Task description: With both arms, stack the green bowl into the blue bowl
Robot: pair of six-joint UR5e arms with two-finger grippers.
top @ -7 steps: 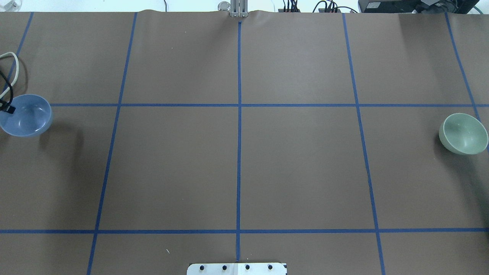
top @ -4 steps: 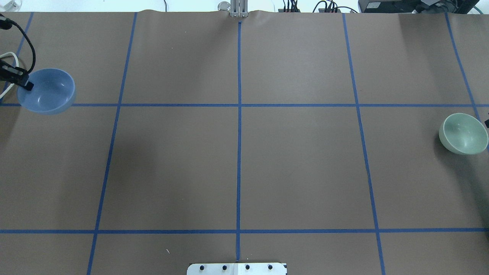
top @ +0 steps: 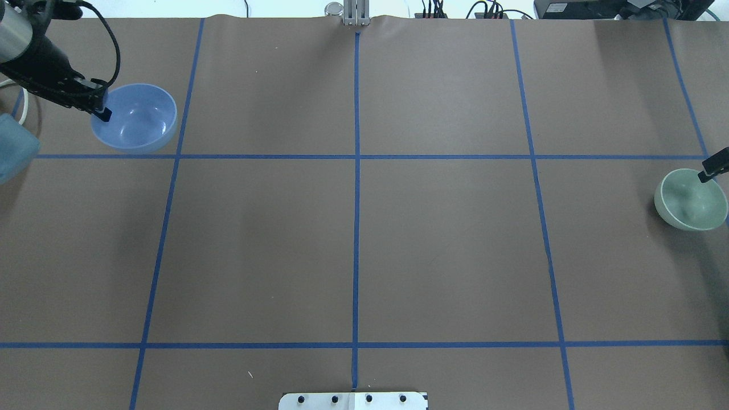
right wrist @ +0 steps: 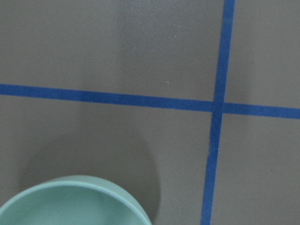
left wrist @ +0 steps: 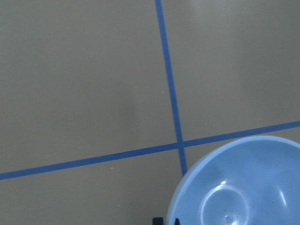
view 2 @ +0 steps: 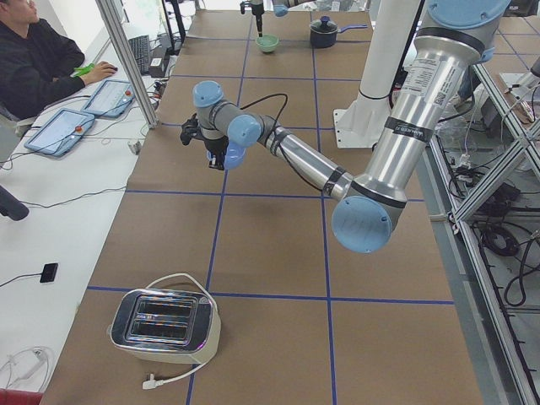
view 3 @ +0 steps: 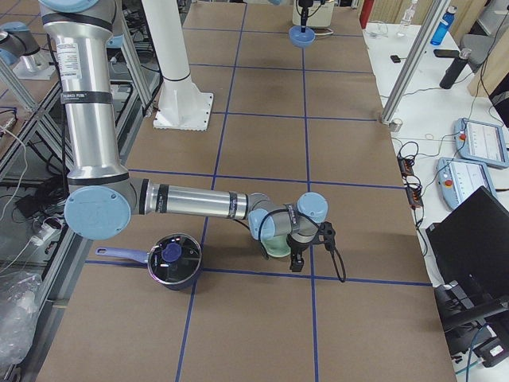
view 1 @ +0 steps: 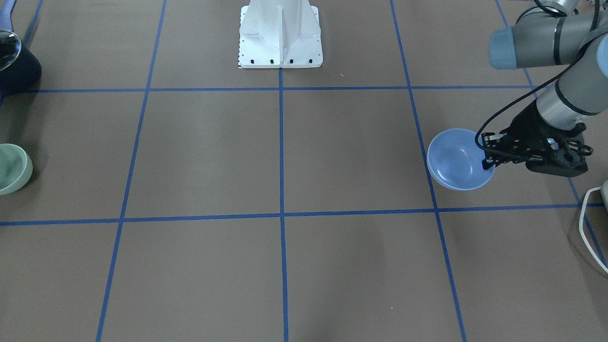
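The blue bowl (top: 136, 117) hangs from my left gripper (top: 102, 113), which is shut on its near-left rim and holds it over the far-left part of the table. It shows too in the front view (view 1: 457, 160) and fills the lower right of the left wrist view (left wrist: 239, 187). The green bowl (top: 690, 200) stands upright on the table at the right edge, also in the front view (view 1: 12, 168) and low in the right wrist view (right wrist: 70, 204). One finger of my right gripper (top: 706, 173) reaches over its far rim. I cannot tell how its jaws stand.
The white pedestal (view 1: 280, 33) stands at the robot's side of the table. A dark lidded pot (view 3: 171, 259) sits near the green bowl. A toaster (view 2: 164, 321) with a white cable sits near the left end. Blue tape lines cross the brown table cover (top: 353, 245).
My left gripper has carried the blue bowl from the table's left edge up and toward the middle. My right gripper has come into view at the green bowl's rim. The green bowl has not moved.
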